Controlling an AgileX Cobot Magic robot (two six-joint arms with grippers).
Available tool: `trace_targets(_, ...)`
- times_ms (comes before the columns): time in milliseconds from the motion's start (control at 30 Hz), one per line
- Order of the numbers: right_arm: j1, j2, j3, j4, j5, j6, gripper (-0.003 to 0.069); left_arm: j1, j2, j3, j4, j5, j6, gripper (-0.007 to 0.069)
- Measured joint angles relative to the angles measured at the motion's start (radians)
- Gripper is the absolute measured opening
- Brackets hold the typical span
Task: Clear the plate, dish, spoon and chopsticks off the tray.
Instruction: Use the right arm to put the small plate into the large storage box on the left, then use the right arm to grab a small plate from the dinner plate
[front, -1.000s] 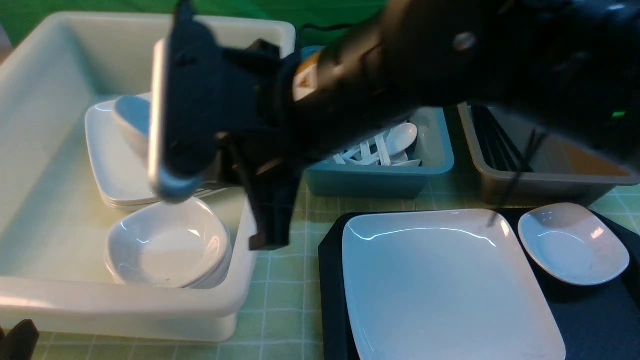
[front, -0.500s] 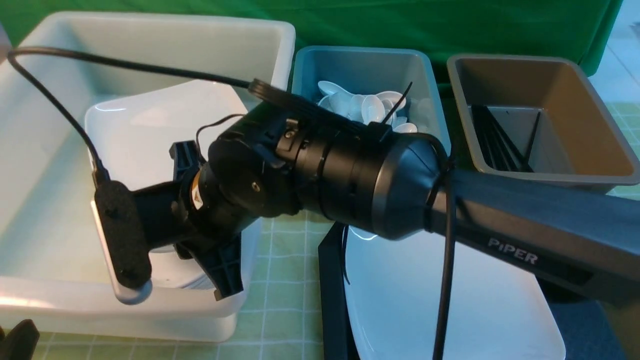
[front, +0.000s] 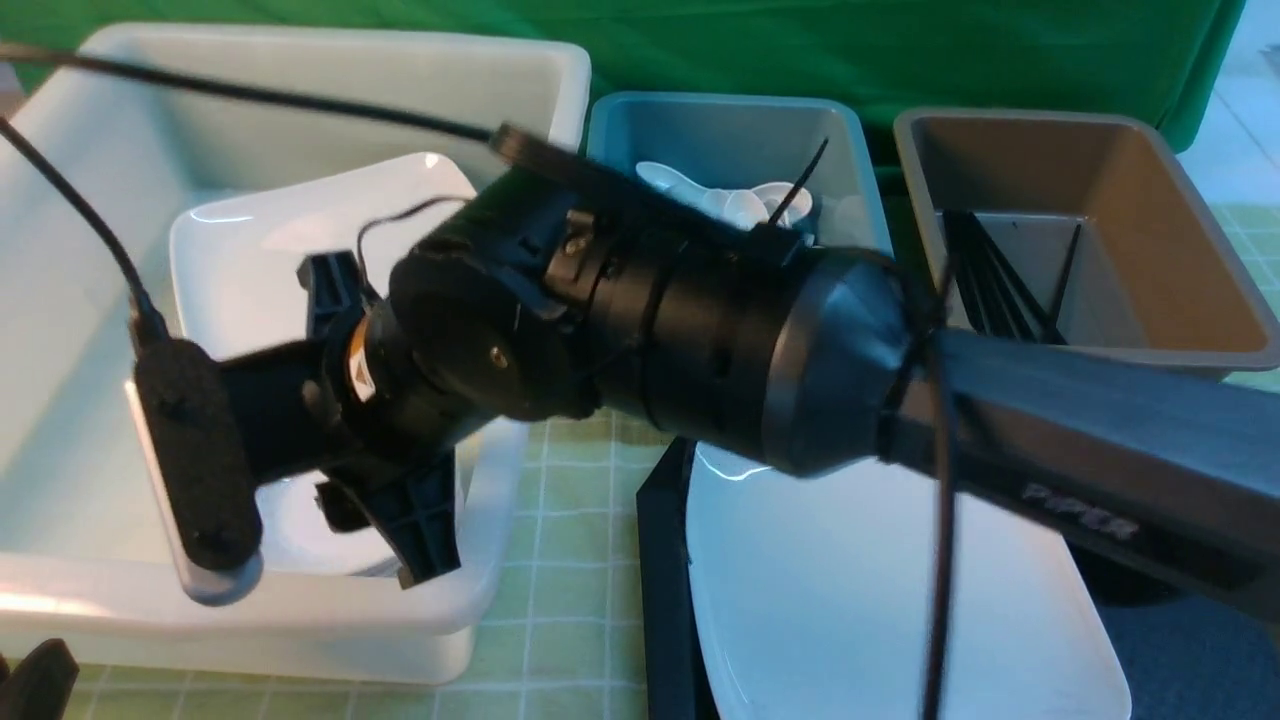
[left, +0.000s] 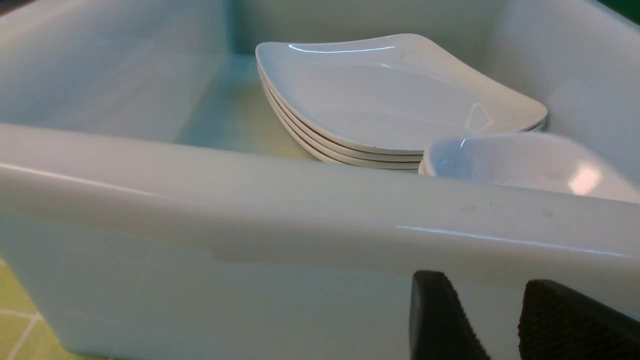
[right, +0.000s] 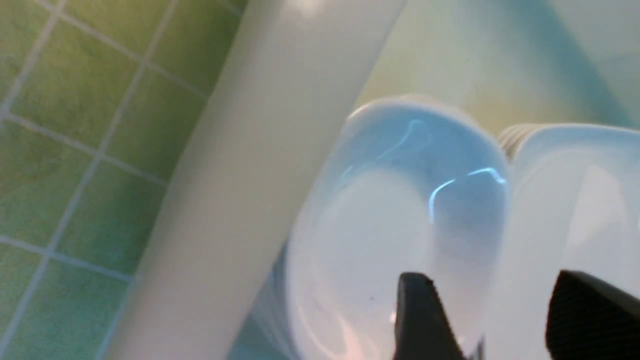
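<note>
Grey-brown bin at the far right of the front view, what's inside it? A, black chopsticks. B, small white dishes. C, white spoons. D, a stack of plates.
A: long, thin black chopsticks lie along the left side of the grey-brown bin.

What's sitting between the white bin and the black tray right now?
Only a bare strip of green checked tablecloth separates the white bin from the tray; the right arm crosses above it. The front view shows this.

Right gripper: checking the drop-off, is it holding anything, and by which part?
Apparently nothing: the right gripper has its fingers apart above the dish in the white bin.
</note>
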Motion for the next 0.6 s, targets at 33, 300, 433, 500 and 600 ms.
trace_targets(33, 0.002, -0.019, -0.005, -0.002, 0.014, 0.003, 0.0339, 0.000, 0.000, 0.000, 0.000, 0.000, 0.000, 0.0229)
trace_targets(300, 0.005, -0.219, -0.021, -0.248, 0.270, 0.400, 0.0214, 0.000, 0.000, 0.000, 0.000, 0.000, 0.000, 0.0229)
trace_targets(433, -0.063, -0.356, 0.032, -0.462, 0.434, 0.724, 0.0026, 0.000, 0.000, 0.000, 0.000, 0.001, 0.000, 0.0229)
trace_targets(500, -0.133, -0.431, 0.086, -0.461, 0.444, 0.790, 0.0009, 0.000, 0.000, 0.000, 0.000, 0.000, 0.000, 0.0229)
trace_targets(600, -0.288, -0.560, 0.211, -0.393, 0.455, 0.839, 0.0001, 0.000, 0.000, 0.000, 0.000, 0.000, 0.000, 0.0229)
